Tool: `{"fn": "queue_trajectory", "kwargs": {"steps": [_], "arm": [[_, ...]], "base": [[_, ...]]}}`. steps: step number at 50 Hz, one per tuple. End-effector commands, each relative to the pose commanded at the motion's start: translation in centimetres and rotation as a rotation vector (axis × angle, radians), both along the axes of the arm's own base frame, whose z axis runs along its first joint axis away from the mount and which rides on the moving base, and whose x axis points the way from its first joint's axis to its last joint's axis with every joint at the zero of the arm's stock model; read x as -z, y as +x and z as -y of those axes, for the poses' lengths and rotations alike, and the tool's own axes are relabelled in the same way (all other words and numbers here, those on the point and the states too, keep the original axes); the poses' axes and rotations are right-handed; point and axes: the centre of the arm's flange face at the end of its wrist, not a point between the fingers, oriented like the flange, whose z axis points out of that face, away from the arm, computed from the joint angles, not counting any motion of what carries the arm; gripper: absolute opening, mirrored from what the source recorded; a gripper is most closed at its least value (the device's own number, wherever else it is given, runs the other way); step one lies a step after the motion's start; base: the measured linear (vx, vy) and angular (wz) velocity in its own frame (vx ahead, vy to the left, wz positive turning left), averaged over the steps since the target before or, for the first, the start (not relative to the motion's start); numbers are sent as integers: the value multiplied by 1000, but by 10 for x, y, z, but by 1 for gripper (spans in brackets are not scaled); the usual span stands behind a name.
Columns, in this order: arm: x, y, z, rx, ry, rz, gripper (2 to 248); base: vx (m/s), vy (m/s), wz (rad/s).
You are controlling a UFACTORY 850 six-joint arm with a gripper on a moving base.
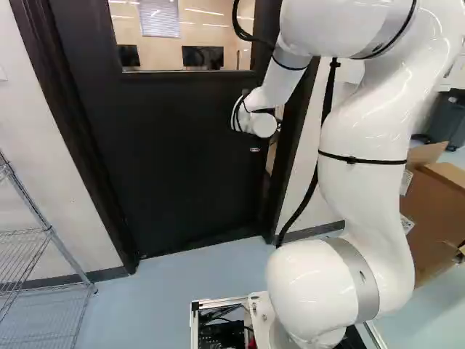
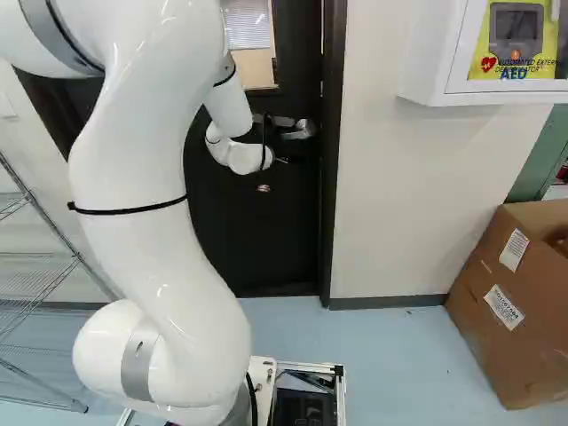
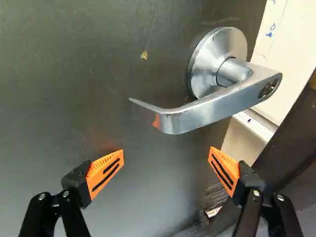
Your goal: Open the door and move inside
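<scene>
The dark door stands slightly ajar, with a narrow gap along its handle side. In the right base view my black gripper is at the door beside the silver lever handle, partly hidden by the wrist. The wrist view shows the gripper open, its orange pads wide apart with nothing between them. Ahead of the fingers is the lever handle, untouched, its bent free end nearest the gap between the pads. Past the door's edge, a strip of the room beyond shows.
The dark door frame borders the handle side. A wire shelf stands left of the door. Right of it are a white wall cabinet and cardboard boxes. Blue-grey floor lies between base and door.
</scene>
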Motion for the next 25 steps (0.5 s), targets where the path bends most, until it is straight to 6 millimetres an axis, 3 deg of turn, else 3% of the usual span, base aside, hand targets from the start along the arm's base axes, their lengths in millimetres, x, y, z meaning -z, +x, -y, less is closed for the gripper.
{"fn": "queue_trajectory", "kwargs": {"steps": [25], "arm": [[6,49,-10,7,16,26,247]], "base": [[0,0,0]]}}
